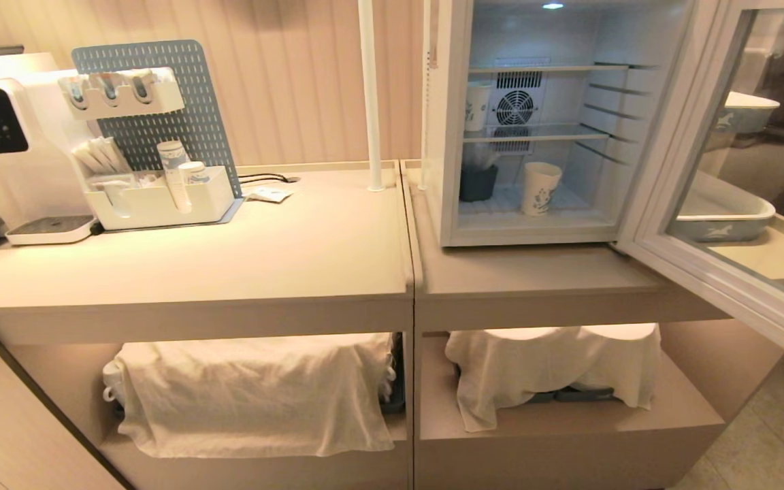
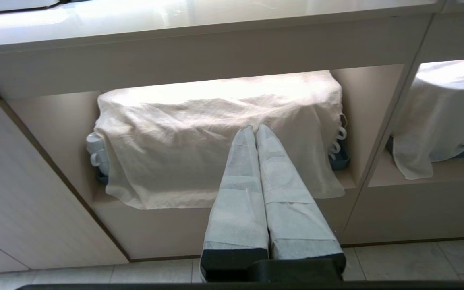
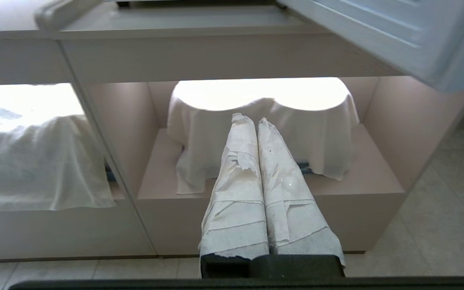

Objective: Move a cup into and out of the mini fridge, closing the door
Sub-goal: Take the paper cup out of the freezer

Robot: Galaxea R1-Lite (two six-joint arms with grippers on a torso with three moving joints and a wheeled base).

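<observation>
The white mini fridge (image 1: 448, 136) stands on the right counter with its door (image 1: 678, 170) swung wide open to the right. Inside, on the fridge floor, a white paper cup (image 1: 540, 188) with a blue pattern stands upright. Neither arm shows in the head view. My left gripper (image 2: 255, 128) hangs low before the cupboard's left shelf, shut and holding nothing. My right gripper (image 3: 252, 119) hangs before the right shelf, under the open door's lower edge (image 3: 377, 32), also shut and empty.
A dark container (image 1: 478, 182) sits in the fridge left of the cup, another cup (image 1: 477, 105) on a shelf above. On the left counter stand a water dispenser (image 1: 4, 143) and an organiser (image 1: 160, 197) with stacked cups. Cloths (image 1: 249, 391) cover the lower shelves.
</observation>
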